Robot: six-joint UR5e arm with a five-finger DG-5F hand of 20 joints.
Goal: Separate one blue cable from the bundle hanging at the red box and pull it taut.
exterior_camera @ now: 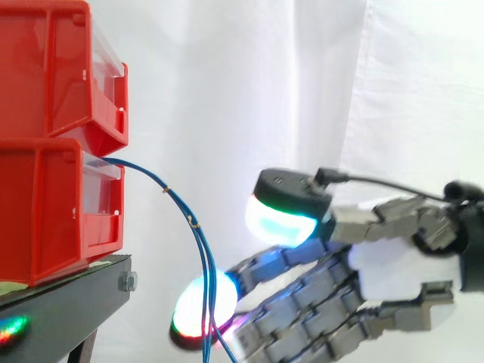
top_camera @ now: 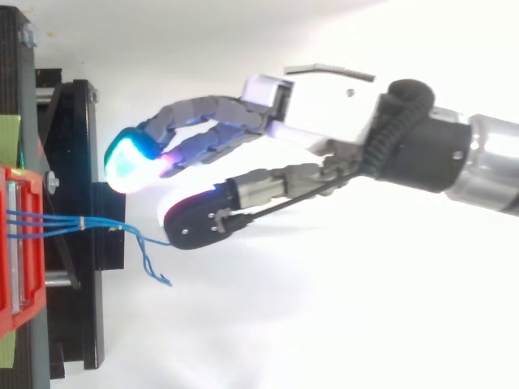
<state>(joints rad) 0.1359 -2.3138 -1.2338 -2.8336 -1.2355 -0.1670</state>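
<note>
A bundle of thin blue cables [exterior_camera: 184, 212] leaves the front of the lower red box [exterior_camera: 53, 208] and hangs down in a slack curve, tied at two spots. In the top view the cables [top_camera: 73, 222] run right from the red box [top_camera: 20, 251] and end in loose curly tips. My hand [exterior_camera: 393, 272] reaches in from the right, open, with thumb and fingers spread. One glowing fingertip [exterior_camera: 198, 304] sits low, right behind the hanging strands. The thumb pad [exterior_camera: 281, 215] is higher and to the right, apart from them. From above, the thumb's tip [top_camera: 182, 229] is close to the cable ends.
A second red bin [exterior_camera: 53, 68] is stacked on the lower one. Both rest on a black stand [exterior_camera: 68, 306], whose frame [top_camera: 77, 316] juts out below the cables. A white curtain [exterior_camera: 249, 83] hangs behind.
</note>
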